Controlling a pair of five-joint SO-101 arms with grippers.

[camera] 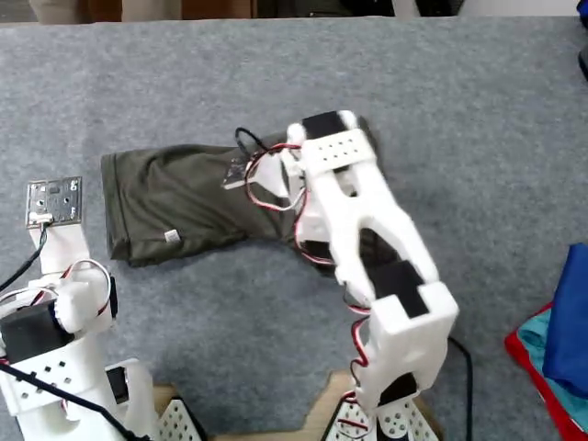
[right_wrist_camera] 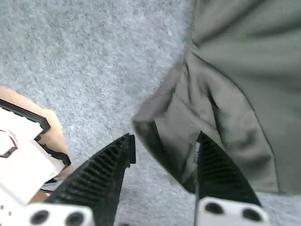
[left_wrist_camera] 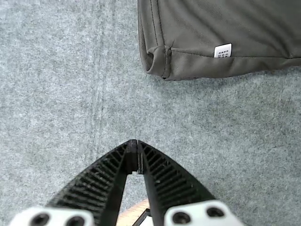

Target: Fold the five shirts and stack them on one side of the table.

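The right fingers point(right_wrist_camera: 101, 174) are spread wide, and a rumpled fold at the edge of the olive shirt point(right_wrist_camera: 235, 70) lies in the gap between them. The dark ribbed pads stand on either side of the cloth without pressing on it. Past that fold the shirt spreads out across the grey surface point(right_wrist_camera: 84, 56), creased and doubled over on itself. A corner of the tan wooden base board point(right_wrist_camera: 44, 134) shows close behind the fingers.

The left fingers point(left_wrist_camera: 103, 181) are pressed together, tips meeting with nothing between them. They hang over bare grey surface point(left_wrist_camera: 61, 84), apart from the shirt's point(left_wrist_camera: 225, 28) near corner. A stitched hem runs along that corner, and a small white tag point(left_wrist_camera: 222, 50) sits on it.

From above, the olive shirt point(camera: 175, 197) lies near the middle of the surface point(camera: 459, 83), stretched sideways and partly folded, with the white tag point(camera: 171, 236) on its front edge. The right arm point(camera: 367, 239) reaches forward from its base over the end of the shirt that lies farther from the left arm, covering that part of the cloth. The left arm point(camera: 55, 322) is drawn back near its own base, beside the shirt's other end and not touching it. At the surface's edge on the right arm's side, well apart from the olive shirt, sits a pile of blue, teal and red cloth point(camera: 570, 312).
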